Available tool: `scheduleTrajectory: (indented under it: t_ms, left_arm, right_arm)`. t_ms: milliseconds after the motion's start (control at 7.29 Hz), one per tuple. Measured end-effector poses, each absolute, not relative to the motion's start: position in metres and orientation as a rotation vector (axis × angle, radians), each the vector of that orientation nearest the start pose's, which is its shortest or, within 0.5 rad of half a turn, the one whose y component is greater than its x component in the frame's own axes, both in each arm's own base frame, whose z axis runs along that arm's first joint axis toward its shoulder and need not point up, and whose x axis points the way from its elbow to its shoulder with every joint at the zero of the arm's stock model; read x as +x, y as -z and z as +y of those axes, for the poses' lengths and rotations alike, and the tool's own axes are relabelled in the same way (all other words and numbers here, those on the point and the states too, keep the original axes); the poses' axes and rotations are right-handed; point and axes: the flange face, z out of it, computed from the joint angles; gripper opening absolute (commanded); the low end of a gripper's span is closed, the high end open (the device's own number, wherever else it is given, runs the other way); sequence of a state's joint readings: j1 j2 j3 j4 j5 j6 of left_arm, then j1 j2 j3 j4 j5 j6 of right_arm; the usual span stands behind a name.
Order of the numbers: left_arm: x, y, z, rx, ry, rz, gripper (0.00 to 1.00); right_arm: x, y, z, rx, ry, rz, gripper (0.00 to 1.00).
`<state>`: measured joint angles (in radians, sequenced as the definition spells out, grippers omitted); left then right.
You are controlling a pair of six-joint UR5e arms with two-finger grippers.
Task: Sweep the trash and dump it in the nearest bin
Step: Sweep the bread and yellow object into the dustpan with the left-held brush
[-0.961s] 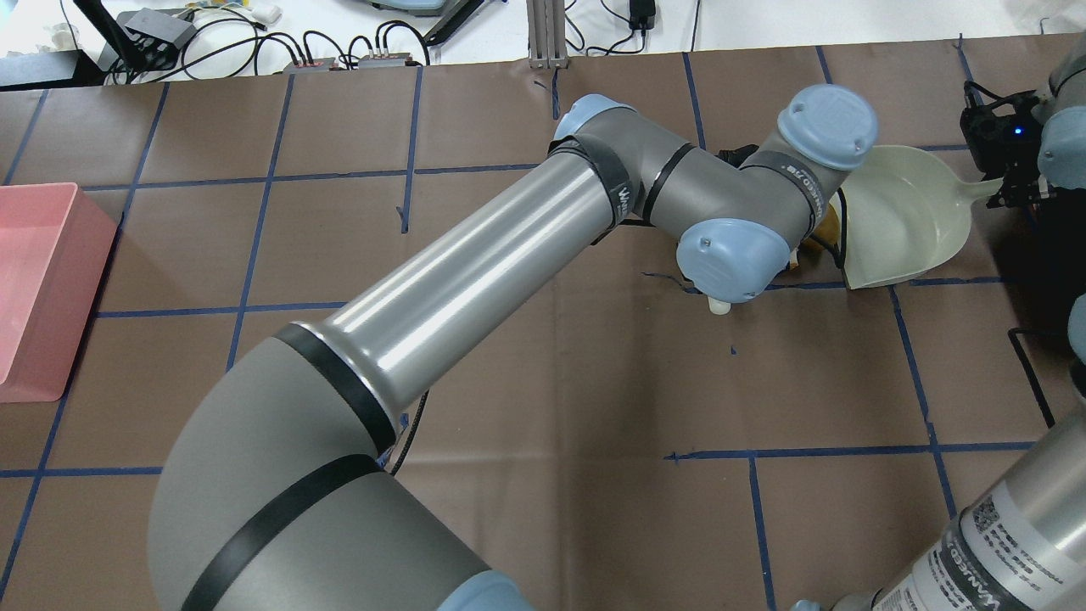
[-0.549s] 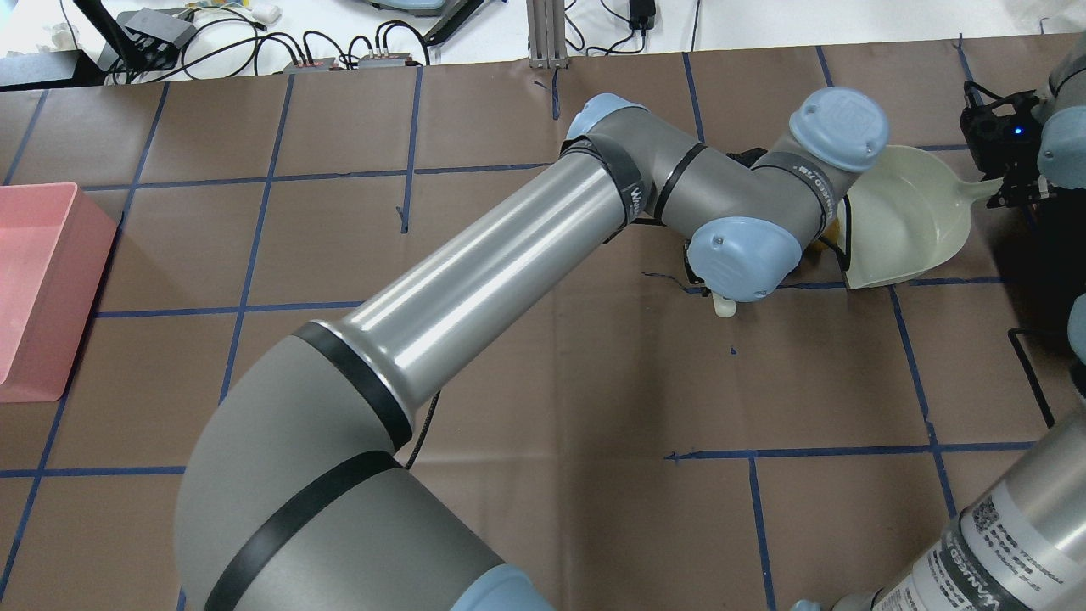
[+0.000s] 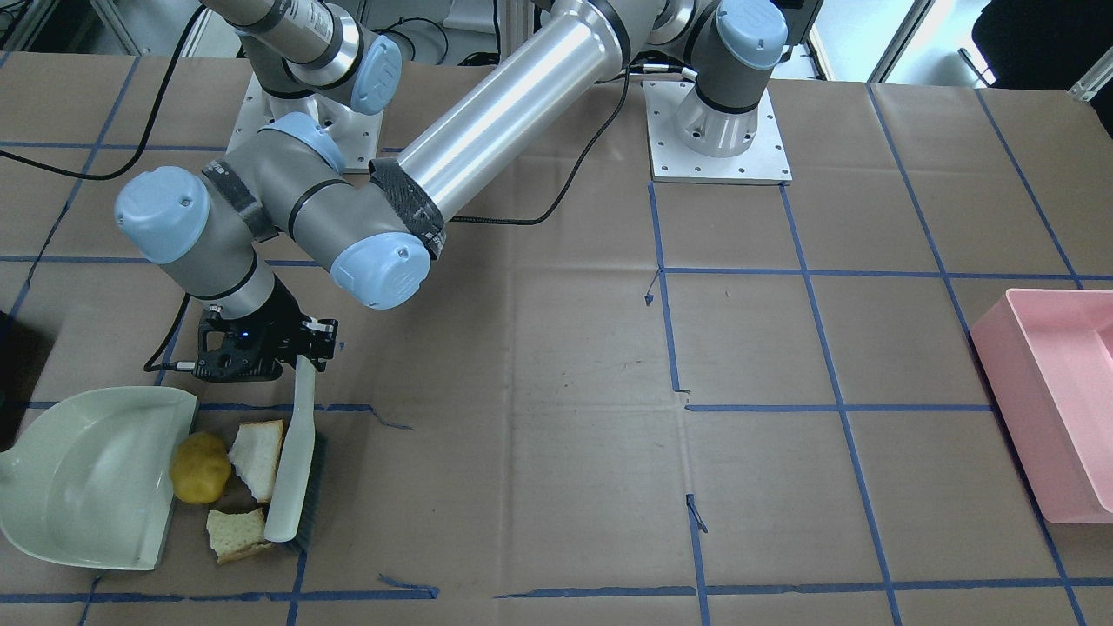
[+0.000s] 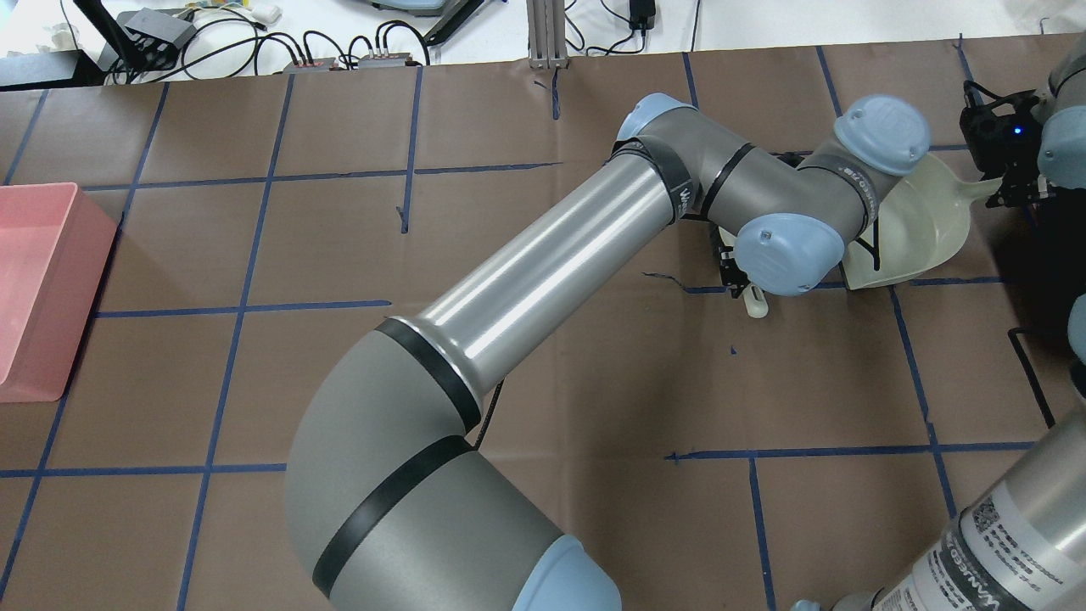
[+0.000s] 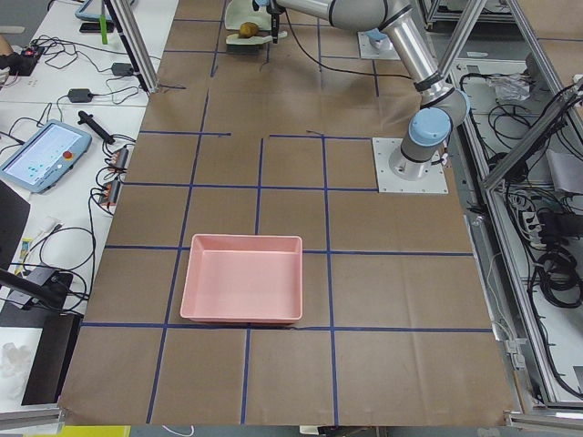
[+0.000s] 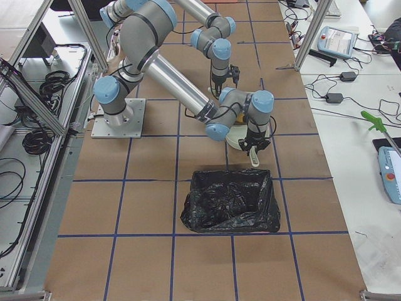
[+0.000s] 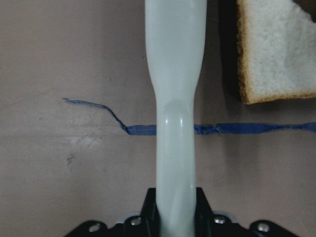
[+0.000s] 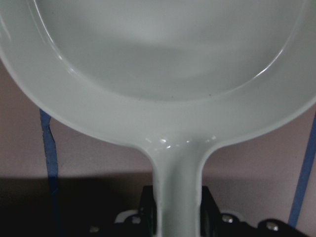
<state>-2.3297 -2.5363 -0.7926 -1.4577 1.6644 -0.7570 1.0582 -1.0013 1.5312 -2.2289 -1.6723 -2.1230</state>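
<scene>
The left gripper (image 7: 175, 210) pinches its fingers narrow around the handle of a pale, long-handled plastic brush (image 3: 291, 452). The brush runs straight out from the fingertips, its long axis parallel to the dustpan's open lip, its head low on the brown paper-covered table (image 3: 556, 348).

Just beside the brush, on the pan side of the fingers, lies a triangular white bread slice with tan crust (image 3: 258, 456). Farther out, by the brush's tip, a second crusted bread slice (image 3: 235, 532) seems to touch the bristles, though the angle leaves that unsure. Past the first slice a round yellow potato-like lump (image 3: 200, 468) sits at the lip of the pale green plastic dustpan (image 3: 78, 478), whose mouth faces the brush. The three pieces fill the narrow gap between brush and lip.

The right gripper (image 8: 177, 202) is clamped on the dustpan's handle. On the fingers' other side there is wide room across the taped paper. A black bag-lined bin (image 6: 230, 200) stands near the pan. A pink rectangular plastic bin (image 3: 1056, 400) sits well apart, at the table's opposite end.
</scene>
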Motion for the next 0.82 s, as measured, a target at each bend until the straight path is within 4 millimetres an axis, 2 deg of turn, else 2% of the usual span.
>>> scheduleTrajectory:
  t_ms: [824]
  left_arm:
    - [-0.711, -0.236, -0.501, -0.065, -0.008, 3.344, 0.0]
  right_arm:
    - [-0.224, -0.236, -0.653, -2.361, -0.089, 2.284, 0.0]
